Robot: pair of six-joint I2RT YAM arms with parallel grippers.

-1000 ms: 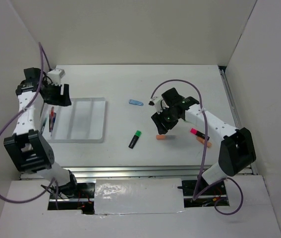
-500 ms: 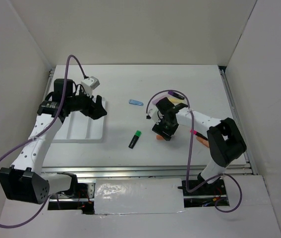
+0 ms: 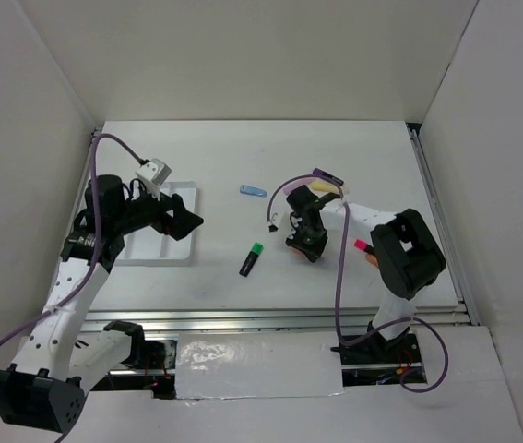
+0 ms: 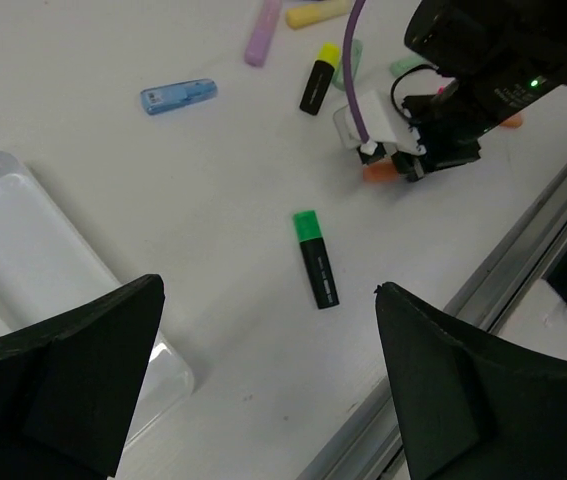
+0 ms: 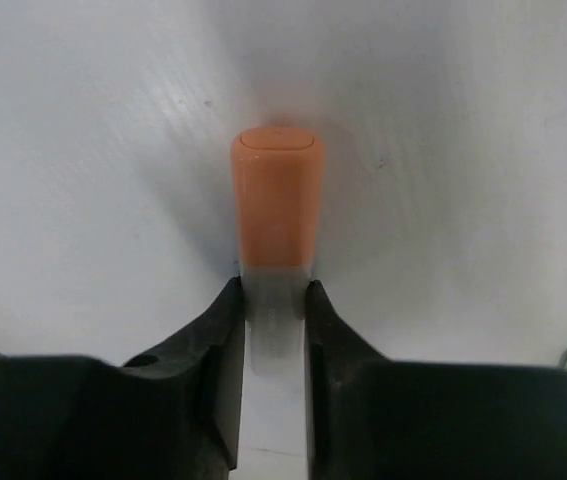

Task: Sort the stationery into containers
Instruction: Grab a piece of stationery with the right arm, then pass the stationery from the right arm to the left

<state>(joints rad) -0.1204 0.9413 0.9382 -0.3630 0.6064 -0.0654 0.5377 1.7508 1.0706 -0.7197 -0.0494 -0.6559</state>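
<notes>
Both angled down: right jaws tight around orange highlighter (image 5: 276, 195), left jaws spread beside tray (image 4: 23, 245).

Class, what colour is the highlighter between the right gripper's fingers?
The highlighter is orange; right wrist view.

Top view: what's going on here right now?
The right gripper is shut on the orange highlighter, down at the table. The left gripper is open and empty, hovering between the tray and the green highlighter. The blue item and others lie loose.
</notes>
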